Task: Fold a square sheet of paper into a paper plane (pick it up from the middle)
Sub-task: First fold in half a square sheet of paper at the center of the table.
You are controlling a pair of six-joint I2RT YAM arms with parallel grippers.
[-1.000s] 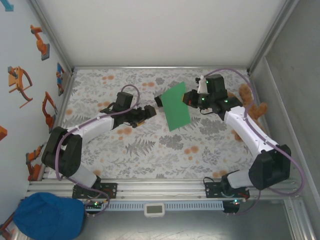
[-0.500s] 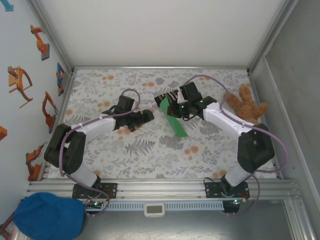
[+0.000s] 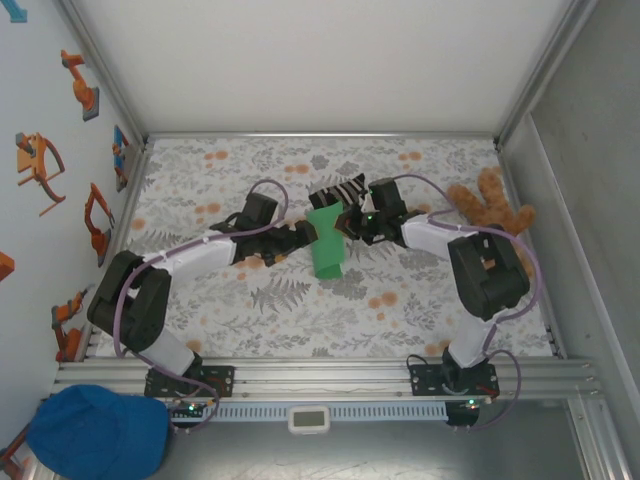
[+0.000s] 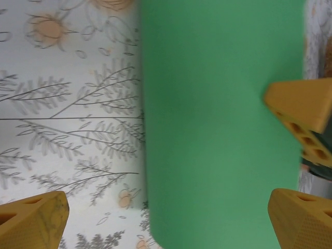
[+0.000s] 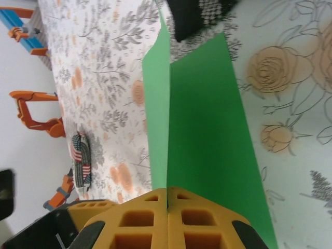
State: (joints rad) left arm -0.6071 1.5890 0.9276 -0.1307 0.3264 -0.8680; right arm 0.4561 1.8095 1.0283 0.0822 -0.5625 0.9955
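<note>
From above, the right gripper [image 3: 352, 222] holds the folded green square sheet of paper [image 3: 327, 248] over the middle of the table [image 3: 200, 180], just beside the left gripper [image 3: 303, 236]. In the left wrist view, the left gripper's fingers [image 4: 33, 220] are spread wide and grip nothing, with the sheet ahead of them. In the right wrist view, the right gripper's fingers [image 5: 140, 223] are pinched together on the sheet's creased edge.

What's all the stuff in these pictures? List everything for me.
green paper: one, bright green, creased, mid-table
sock: one, black-and-white striped, just behind the paper
teddy bear: one, brown, table's right edge
cap: one, blue, off the table, near left
table: one, grey-and-orange floral cover
wall stickers: several, mostly orange, left wall
left gripper: one, orange fingers, open, beside the paper
right gripper: one, orange fingers, shut on the paper
</note>
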